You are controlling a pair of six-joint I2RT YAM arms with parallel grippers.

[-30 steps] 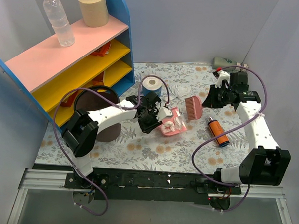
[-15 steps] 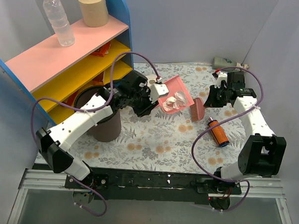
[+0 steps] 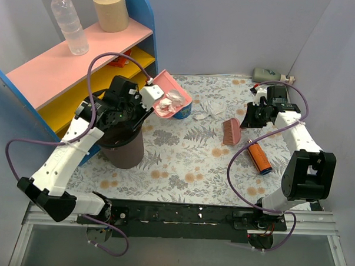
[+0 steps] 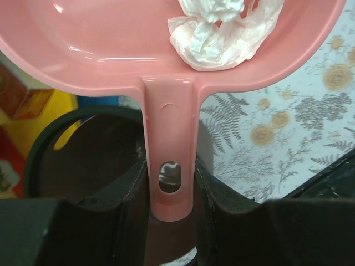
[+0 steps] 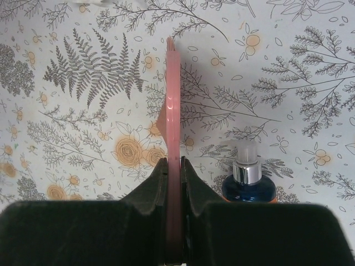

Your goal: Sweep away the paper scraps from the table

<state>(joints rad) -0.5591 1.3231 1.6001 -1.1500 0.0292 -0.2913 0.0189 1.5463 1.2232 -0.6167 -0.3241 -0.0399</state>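
Mostly done, I judged: the left jaws clamped the dustpan (image 3: 164,83) by its handle, holding the paper scraps (image 3: 172,99) near the bin (image 3: 121,148), not yet tipped. One scrap (image 3: 212,111) lay on the bench (image 3: 182,162) near the brush (image 3: 231,131), which the right jaws pinched tight.

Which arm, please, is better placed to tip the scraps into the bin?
Left: the left gripper holds the dustpan of paper scraps by the bin; the right gripper holds only the brush.
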